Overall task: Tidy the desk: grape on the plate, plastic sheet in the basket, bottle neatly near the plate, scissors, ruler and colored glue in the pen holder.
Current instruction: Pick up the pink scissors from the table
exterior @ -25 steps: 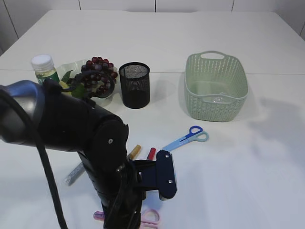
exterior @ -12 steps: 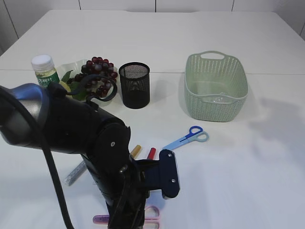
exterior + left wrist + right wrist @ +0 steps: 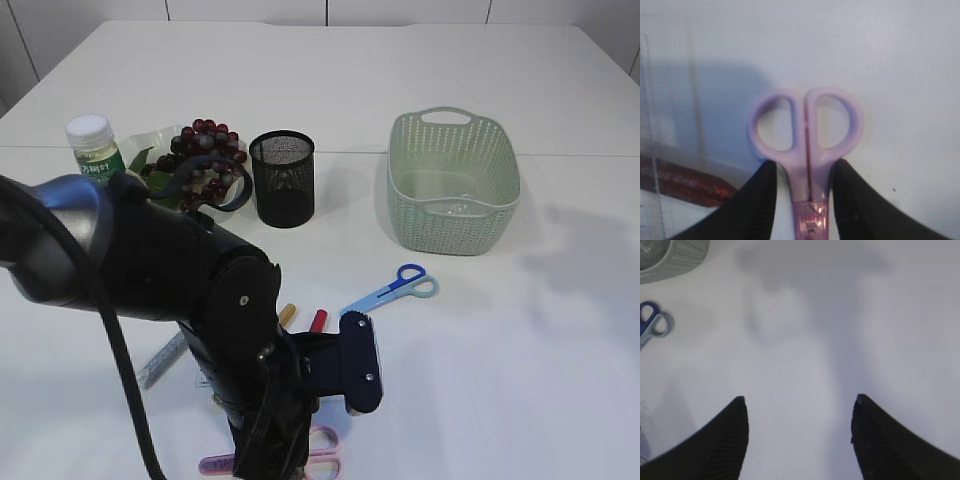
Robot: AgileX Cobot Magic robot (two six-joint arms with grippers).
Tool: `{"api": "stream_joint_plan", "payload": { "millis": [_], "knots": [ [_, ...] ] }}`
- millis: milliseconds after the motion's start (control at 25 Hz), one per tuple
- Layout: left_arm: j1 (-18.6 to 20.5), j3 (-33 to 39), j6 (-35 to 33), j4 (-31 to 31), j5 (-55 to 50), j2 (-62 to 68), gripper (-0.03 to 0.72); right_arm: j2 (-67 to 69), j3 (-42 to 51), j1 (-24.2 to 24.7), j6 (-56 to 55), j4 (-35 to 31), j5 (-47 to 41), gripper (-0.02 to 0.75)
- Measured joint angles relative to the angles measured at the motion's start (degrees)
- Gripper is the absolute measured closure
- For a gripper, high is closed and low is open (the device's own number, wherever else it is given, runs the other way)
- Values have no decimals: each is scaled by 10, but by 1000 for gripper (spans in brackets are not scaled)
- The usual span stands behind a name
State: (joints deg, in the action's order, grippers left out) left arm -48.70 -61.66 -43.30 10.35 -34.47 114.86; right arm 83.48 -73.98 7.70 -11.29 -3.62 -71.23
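While the left gripper (image 3: 802, 192) stands low over the near edge of the desk (image 3: 480, 380), its two dark fingers (image 3: 757, 200) flank the neck of the pink scissors (image 3: 805, 135), one on each side just below the handle loops. Contact looks made or very nearly made, though the close wrist view is too soft to confirm a firm clamp; the judgement is a grasp being formed, not yet proven. The scissors lie flat, long axis running straight away from the wrist, loops at the far end, blade end passing back between the fingers and out of sight. Taking the black mesh pen holder (image 3: 282, 178) as landmark, the pink scissors (image 3: 318, 455) lie well nearer the camera and slightly to its right, largely hidden under the left arm. The blue scissors (image 3: 392, 288) lie nearer than the holder and to its right; a red glue stick (image 3: 317, 321) and a yellow one (image 3: 286, 313) lie nearer than it, close by the arm. The right gripper (image 3: 797, 435) hangs with fingers spread, empty, above bare desk. The left arm is plainly the nearer; the coming move is judged a reopening of its fingers, still low at the pink scissors.
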Motion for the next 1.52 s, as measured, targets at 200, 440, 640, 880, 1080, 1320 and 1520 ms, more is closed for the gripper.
{"api": "stream_joint_plan", "payload": {
  "millis": [200, 440, 640, 880, 1080, 1320, 1520],
  "knots": [
    [0, -1, 0, -1, -8, 3, 408, 0, 0, 0, 0, 0, 0, 231],
    [0, -3, 0, 0, -12, 5, 408, 0, 0, 0, 0, 0, 0, 231],
    [0, -3, 0, 15, -15, 5, 362, 0, 0, 0, 0, 0, 0, 231],
    [0, -3, 0, 19, -20, 5, 322, 0, 0, 0, 0, 0, 0, 231],
    [0, -3, 9, 14, -21, 5, 321, 0, 0, 0, 0, 0, 0, 230],
    [0, -3, 28, -1, -22, 5, 323, 0, 0, 0, 0, 1, 0, 230],
    [2, -4, 37, -7, -27, 5, 325, 0, 0, 0, 0, 1, 0, 230]
  ]
}}
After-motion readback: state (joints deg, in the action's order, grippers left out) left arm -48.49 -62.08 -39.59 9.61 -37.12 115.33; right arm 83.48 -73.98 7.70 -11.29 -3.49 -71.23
